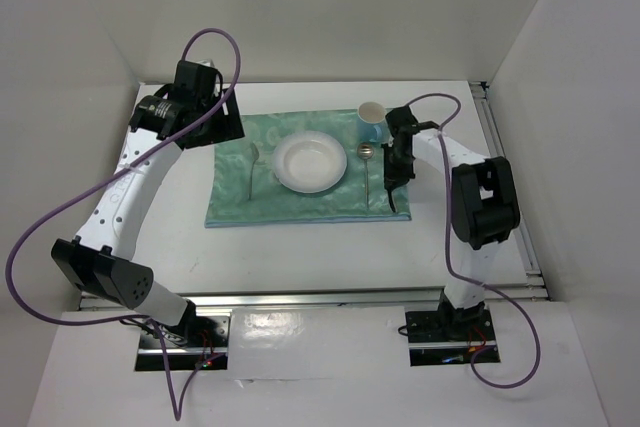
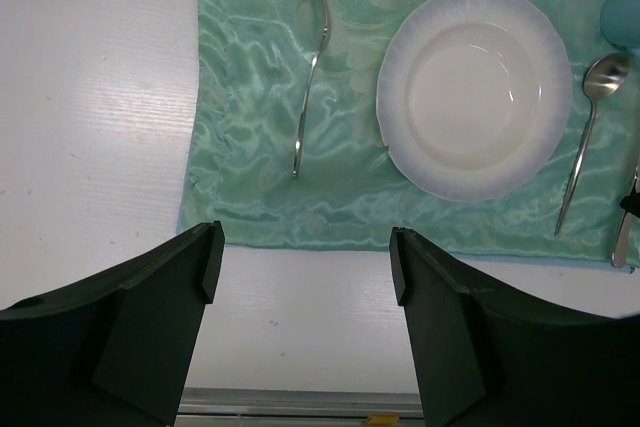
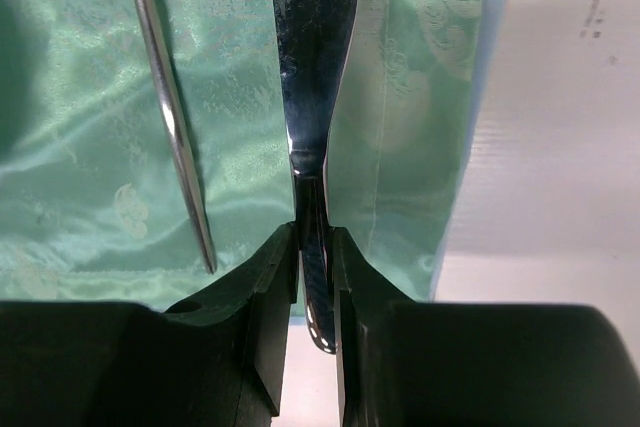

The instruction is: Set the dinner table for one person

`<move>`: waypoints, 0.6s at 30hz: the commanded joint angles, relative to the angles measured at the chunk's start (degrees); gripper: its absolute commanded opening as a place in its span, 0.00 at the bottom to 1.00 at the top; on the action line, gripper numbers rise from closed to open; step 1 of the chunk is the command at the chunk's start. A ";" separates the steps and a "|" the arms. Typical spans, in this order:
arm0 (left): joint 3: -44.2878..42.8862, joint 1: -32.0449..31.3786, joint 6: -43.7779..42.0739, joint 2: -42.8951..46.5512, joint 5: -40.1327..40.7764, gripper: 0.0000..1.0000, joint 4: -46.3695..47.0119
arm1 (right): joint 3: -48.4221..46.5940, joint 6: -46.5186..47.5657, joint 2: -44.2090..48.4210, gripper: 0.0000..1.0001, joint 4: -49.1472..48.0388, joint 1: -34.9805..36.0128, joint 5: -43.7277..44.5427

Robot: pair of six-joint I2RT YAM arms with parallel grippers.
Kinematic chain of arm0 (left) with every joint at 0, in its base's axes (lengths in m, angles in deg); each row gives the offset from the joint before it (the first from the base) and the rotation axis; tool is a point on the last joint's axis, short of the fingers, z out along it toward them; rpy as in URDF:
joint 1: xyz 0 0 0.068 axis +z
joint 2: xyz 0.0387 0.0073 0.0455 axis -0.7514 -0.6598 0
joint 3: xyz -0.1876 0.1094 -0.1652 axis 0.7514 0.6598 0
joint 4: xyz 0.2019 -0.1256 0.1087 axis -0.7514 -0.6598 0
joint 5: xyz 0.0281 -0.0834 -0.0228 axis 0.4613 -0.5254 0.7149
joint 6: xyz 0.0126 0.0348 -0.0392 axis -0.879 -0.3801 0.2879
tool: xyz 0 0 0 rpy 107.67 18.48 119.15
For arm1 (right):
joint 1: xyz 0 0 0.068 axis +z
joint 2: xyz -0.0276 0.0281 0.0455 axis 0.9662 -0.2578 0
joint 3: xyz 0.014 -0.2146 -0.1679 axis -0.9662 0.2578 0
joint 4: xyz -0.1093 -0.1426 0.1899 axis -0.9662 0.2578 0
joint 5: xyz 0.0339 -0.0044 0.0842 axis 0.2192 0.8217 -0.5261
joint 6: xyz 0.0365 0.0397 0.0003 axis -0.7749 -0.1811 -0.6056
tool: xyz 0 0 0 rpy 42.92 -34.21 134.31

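Observation:
The white dinner table [image 1: 300,257] bears a teal mat [image 1: 300,202]. On the mat lie a fork [image 1: 252,172], a white plate [image 1: 310,162] and a spoon [image 1: 367,165], with a blue cup [image 1: 372,123] at the back right. My right gripper [image 1: 393,185] is shut on a silver knife [image 3: 312,97] by its handle. The knife lies along the mat's right margin, right of the spoon handle [image 3: 165,107]. I cannot tell if it rests on the mat. My left gripper [image 1: 222,117] is open and empty, above the table by the mat's left edge; fork [image 2: 310,77] and plate [image 2: 470,87] lie ahead of it.
A metal rail [image 1: 300,297] runs along the table's near edge, another along the right edge [image 1: 510,187]. White walls enclose the back and both sides. Purple cables loop over both arms. Bare white tabletop [image 2: 100,127] lies left of the mat.

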 commanded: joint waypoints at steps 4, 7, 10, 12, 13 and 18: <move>-2.08 0.12 0.00 0.76 0.63 0.85 0.41 | -2.44 0.13 -2.68 0.13 -1.82 -0.22 -1.61; -2.08 0.12 -0.53 0.76 0.11 0.85 0.41 | -3.06 0.13 -3.30 0.30 -1.30 0.30 -0.13; -2.08 0.12 -0.53 0.76 -0.60 0.85 0.41 | -4.28 -1.19 -1.82 0.48 -0.24 0.30 0.67; -3.21 0.12 -1.06 0.76 -0.60 0.85 -0.21 | -5.51 -1.79 1.08 0.74 0.81 0.30 1.37; -3.22 0.12 -1.06 0.76 -0.60 0.85 -0.21 | -6.04 -2.58 2.22 0.81 1.34 0.30 2.07; -3.74 0.12 -1.06 0.76 -1.13 0.85 -0.21 | -8.76 -5.84 11.00 1.00 4.59 -2.15 8.39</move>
